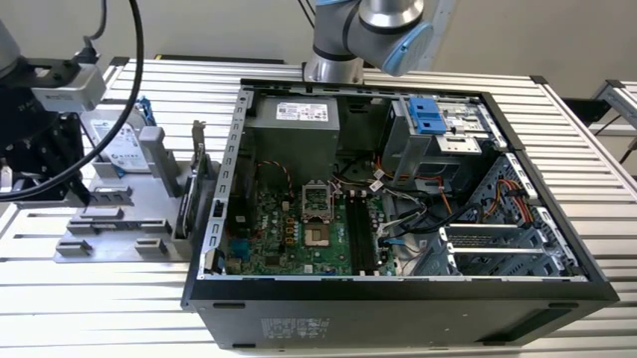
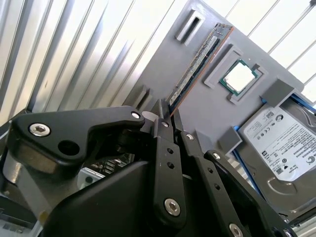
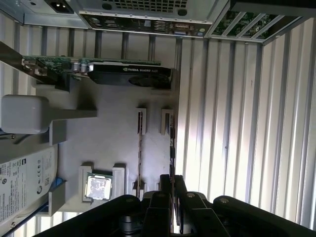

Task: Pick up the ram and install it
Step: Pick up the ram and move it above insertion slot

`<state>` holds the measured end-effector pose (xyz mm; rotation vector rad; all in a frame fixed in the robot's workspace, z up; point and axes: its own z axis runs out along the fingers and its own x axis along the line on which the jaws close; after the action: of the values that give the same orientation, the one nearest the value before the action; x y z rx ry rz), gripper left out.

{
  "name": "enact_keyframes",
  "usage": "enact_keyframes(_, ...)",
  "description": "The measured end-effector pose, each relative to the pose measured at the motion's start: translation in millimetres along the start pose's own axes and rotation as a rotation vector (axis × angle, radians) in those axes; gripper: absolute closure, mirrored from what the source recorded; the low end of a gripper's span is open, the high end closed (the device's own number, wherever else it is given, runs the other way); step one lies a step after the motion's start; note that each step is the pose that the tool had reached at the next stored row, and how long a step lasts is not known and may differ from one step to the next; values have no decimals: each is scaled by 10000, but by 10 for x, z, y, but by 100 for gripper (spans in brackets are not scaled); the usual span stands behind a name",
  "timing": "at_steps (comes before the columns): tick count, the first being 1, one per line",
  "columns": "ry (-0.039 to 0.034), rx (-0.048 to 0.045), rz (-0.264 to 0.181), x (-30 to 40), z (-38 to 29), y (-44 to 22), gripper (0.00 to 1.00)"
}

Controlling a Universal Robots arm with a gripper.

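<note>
Gripper [image 2: 168,112], nearly closed, pinches the ram [image 2: 200,54] (edge-up above gray holder [image 2: 158,64]).

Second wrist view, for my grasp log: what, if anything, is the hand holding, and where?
The hand appears shut on the ram, pinching one end of the stick.

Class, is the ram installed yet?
Not installed: the ram stands on edge over the grey tray, at the claw, outside the case.

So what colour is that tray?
Grey. The tray under the ram shows best in the second wrist view.
</note>
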<state>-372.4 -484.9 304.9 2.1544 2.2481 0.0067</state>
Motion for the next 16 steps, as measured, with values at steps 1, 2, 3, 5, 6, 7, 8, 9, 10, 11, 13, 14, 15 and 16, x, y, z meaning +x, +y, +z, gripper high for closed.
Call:
enact_keyframes(1,0,0,1,0,-3,0,100)
enact_keyframes(2,0,0,3,0,-6,0,100)
enact_keyframes(3,0,0,4,0,-9,0,100)
enact_keyframes(5,0,0,7,0,-14,0,100)
enact_keyframes(6,0,0,8,-1,-17,1,100)
enact_keyframes(7,0,0,10,-1,-19,0,100)
enact_keyframes(8,-1,1,12,-1,-21,0,100)
enact_keyframes(9,-1,1,14,-1,-24,0,100)
enact_keyframes(10,-1,1,15,-1,-26,0,100)
enact_keyframes(11,-1,2,17,-1,-29,0,100)
enact_keyframes(13,-1,2,20,-1,-37,0,100)
enact_keyframes(14,-2,2,22,-1,-42,0,100)
enact_keyframes(15,-1,1,24,-1,-47,1,100)
enact_keyframes(16,-1,1,26,-1,-52,1,100)
